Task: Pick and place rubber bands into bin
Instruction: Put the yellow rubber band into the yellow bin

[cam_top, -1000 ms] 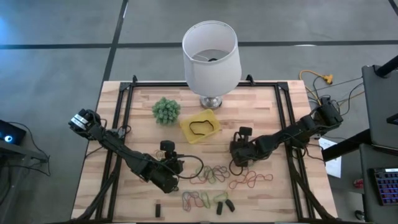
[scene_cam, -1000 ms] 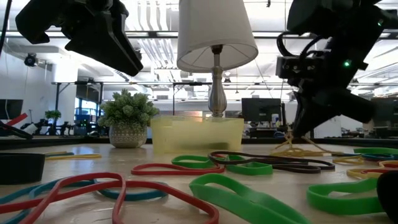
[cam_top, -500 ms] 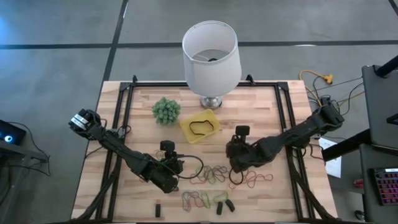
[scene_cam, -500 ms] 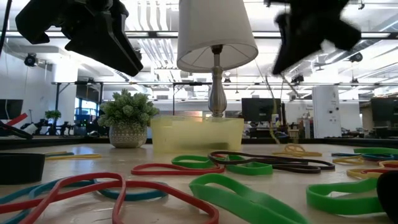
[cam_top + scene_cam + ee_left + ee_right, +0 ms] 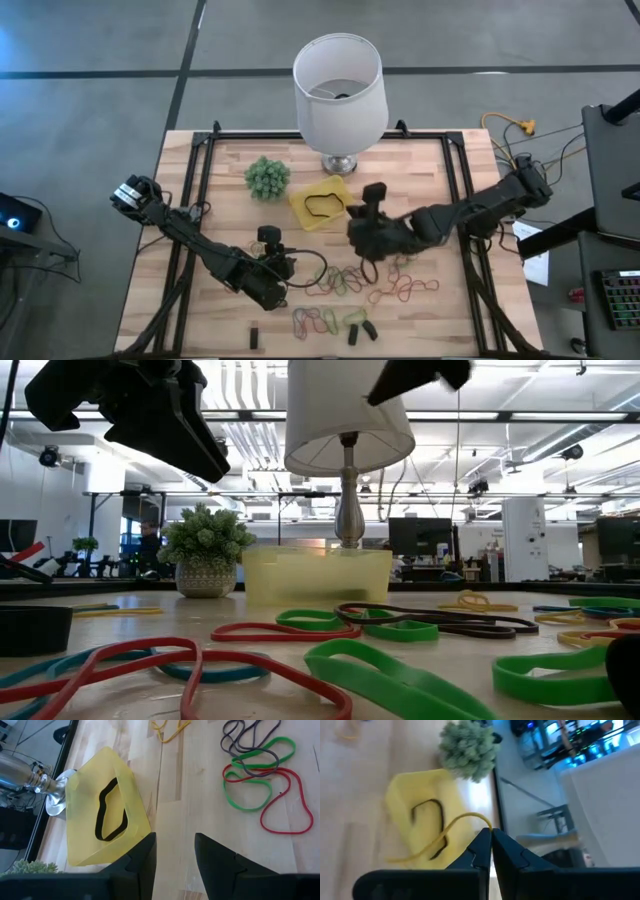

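Right now the right gripper (image 5: pixel 490 836) is pinched shut on a yellow rubber band (image 5: pixel 451 829), which dangles from its fingertips above the table beside the yellow bin (image 5: pixel 322 203). That bin sits toward the far middle of the table (image 5: pixel 430 190), just in front of the lamp (image 5: pixel 339 88) and beside a small green plant (image 5: pixel 267 177), and a black band (image 5: pixel 109 813) lies inside it. More rubber bands (image 5: pixel 345 283) are scattered loose near the front edge. At the front left, the left gripper (image 5: pixel 174 851) hangs with its fingers apart, holding nothing.
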You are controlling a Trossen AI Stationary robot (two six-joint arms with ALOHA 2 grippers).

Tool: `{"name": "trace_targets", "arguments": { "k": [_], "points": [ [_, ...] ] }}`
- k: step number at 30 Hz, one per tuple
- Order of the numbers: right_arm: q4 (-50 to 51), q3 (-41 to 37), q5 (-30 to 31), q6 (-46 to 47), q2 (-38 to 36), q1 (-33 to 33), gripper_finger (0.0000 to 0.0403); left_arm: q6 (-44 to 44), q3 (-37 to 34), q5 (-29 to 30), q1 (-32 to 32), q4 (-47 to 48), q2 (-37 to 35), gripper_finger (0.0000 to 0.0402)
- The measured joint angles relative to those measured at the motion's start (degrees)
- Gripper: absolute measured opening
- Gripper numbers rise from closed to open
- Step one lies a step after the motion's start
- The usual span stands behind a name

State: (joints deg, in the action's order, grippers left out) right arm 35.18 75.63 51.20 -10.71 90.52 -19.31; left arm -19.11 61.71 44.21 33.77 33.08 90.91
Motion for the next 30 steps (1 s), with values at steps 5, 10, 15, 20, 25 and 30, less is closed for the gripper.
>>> {"name": "trace_targets", "arguments": {
  "k": [5,10,15,20,25,30],
  "points": [
    [-7.55,-1.94,-3.13,-6.17,0.39,6.55,0.0008,0.0,0.0,-0.06,0.06,0.02,0.0,0.0118],
    [-13.37,-5.25,-10.18,-7.66,0.5,13.24,0.0008,0.02,0.0,-0.25,0.06,0.59,0.0,0.0118],
    [-20.4,-9.59,-16.28,-8.58,0.56,18.11,0.0008,0.02,0.0,-0.25,0.04,0.54,0.0,0.0118],
    [-28.88,-14.55,-22.86,-8.99,0.56,21.18,0.0009,0.01,0.0,-0.26,0.04,0.54,0.0,0.0118],
    [-34.46,-18.02,-26.48,-9.03,0.56,22.86,0.0009,-0.01,-0.11,-0.28,0.04,0.52,0.0,0.0118],
    [-36.92,-19.87,-33.04,-7.62,0.56,24.15,0.0009,-0.02,-0.11,-0.29,0.04,0.46,0.0,0.0118]
  ]
}}
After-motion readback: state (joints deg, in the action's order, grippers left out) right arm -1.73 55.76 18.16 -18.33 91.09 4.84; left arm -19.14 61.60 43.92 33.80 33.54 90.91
